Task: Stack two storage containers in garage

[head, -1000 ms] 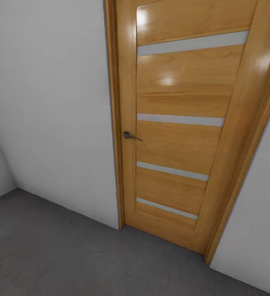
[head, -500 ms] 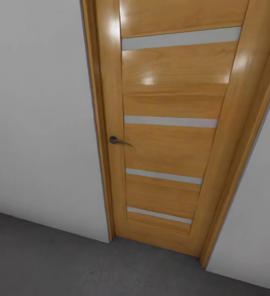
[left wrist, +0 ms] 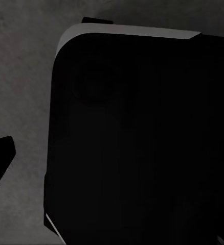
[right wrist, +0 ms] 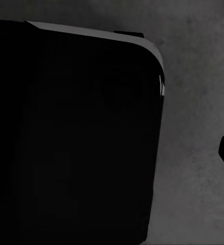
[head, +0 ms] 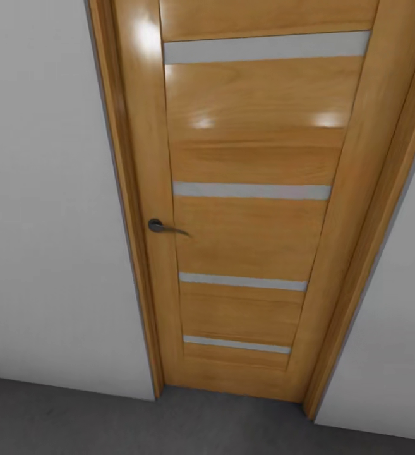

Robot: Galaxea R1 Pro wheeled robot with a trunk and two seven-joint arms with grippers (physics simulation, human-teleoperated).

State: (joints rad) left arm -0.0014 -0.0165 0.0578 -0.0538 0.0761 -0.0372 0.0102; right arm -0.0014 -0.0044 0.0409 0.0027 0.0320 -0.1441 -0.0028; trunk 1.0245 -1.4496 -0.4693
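Facing a slatted wooden door, top cut off, above the grey concrete floor. Dark robot base blocking both wrist views. End effector state: cannot tell. Containers unseen.

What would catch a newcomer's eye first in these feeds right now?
In the head view, a glossy wooden door with pale horizontal strips stands shut straight ahead, its dark lever handle at its left edge, white wall on both sides. A band of dark grey concrete floor runs along the bottom. Each wrist view looks down past a big black rounded body onto that same speckled concrete.
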